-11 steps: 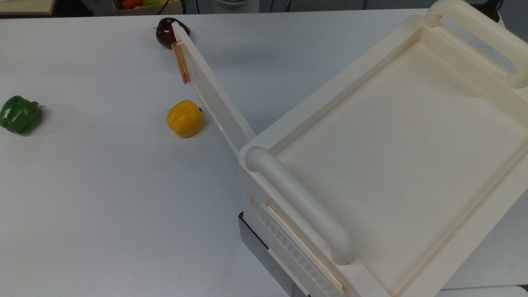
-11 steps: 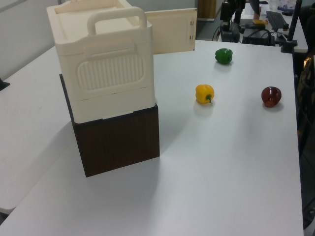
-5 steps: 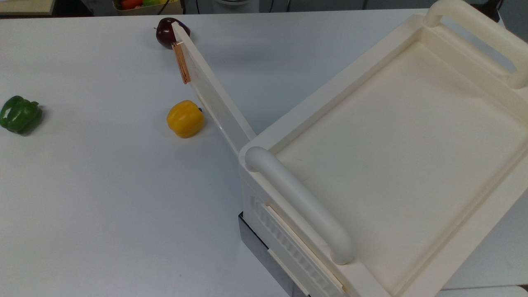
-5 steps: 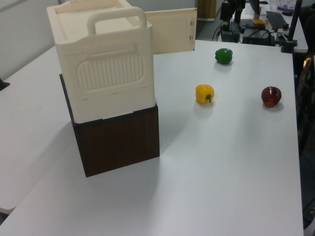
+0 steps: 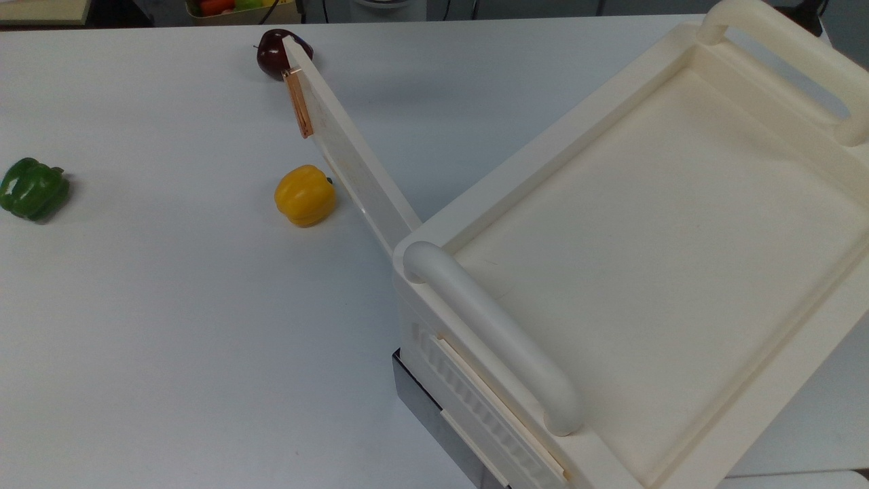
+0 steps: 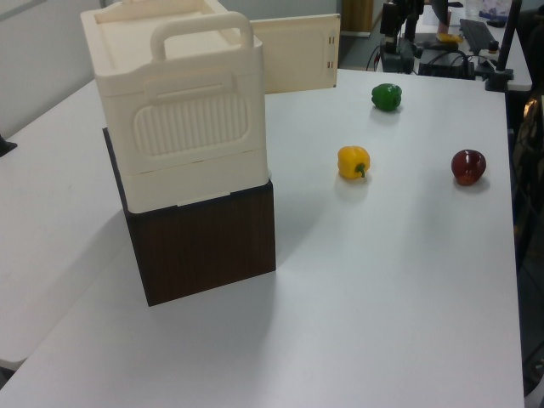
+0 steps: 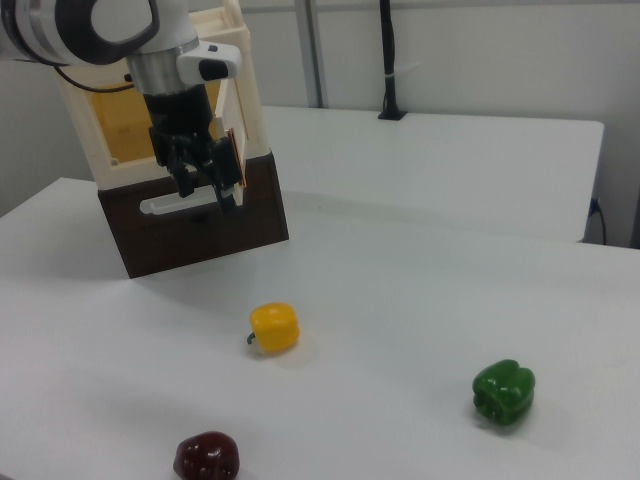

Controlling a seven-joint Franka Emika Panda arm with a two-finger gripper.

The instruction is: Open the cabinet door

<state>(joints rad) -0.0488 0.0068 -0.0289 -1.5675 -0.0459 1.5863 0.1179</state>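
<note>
Basically nothing had changed vs. the prior frames: the cabinet door [image 5: 353,156] stayed swung wide, running from frame center to the top view's upper left, w/ the pincer [image 7: 208,188] open and empty beside its handle edge, so task looked done.

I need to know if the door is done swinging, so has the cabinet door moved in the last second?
No. In the top view the cabinet door stands wide open, its tip overlapping the dark red apple exactly as before.
</note>
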